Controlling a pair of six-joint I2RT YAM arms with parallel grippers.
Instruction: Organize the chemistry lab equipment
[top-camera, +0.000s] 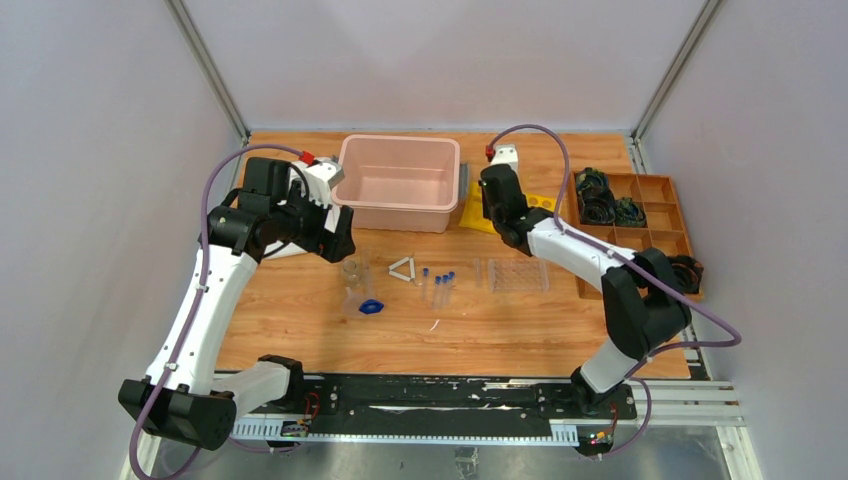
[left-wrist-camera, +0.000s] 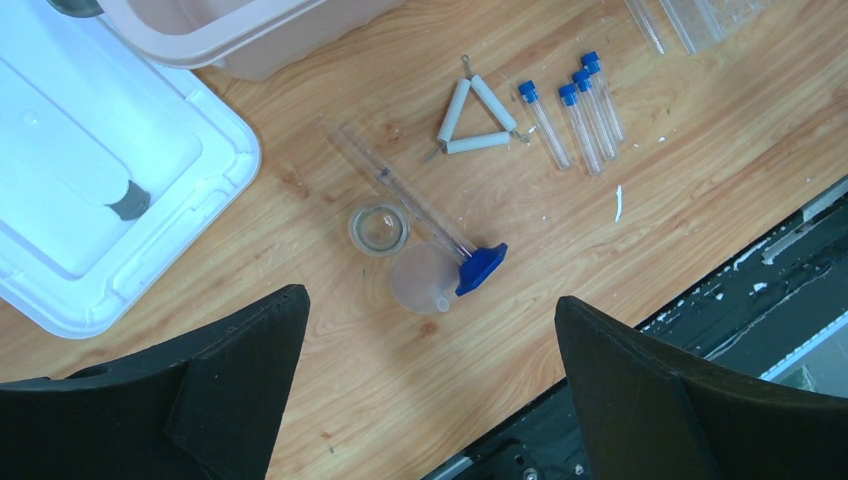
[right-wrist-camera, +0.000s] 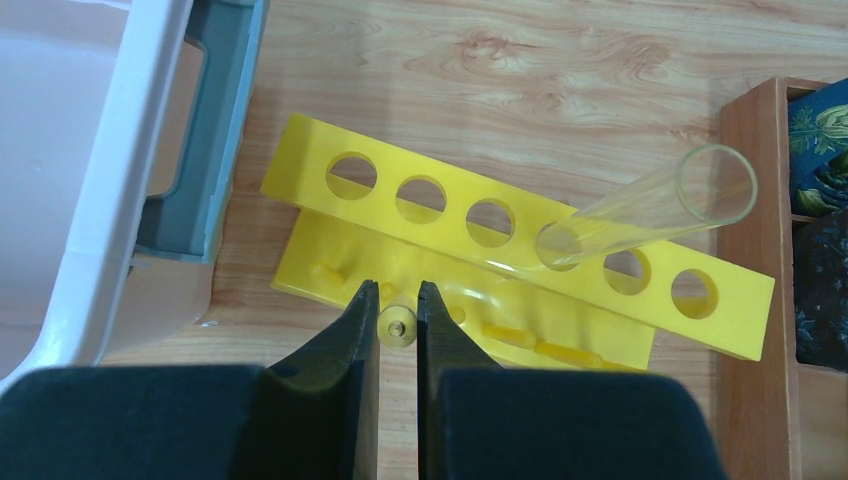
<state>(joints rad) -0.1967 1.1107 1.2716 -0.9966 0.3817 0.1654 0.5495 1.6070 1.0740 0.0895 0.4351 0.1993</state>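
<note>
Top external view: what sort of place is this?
Likely a robot test cell staged as a chemistry bench: plain panel walls around a wooden table, with blue-capped tubes and a yellow tube rack on it.

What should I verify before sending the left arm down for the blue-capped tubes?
1. Left pincer open and empty: ok, jaws wide.
2. Right pincer free of load: no, shut on a small pale yellow rod-like thing, above the yellow rack.
3. Clear test tube seated in that rack: ok, leaning in one hole, five holes free.
4. Blue-capped tubes accessible: ok, four lie side by side on the table, apart from the white triangle.
5. Small beaker clear of the blue-based cylinder: cannot tell, they lie very close.
</note>
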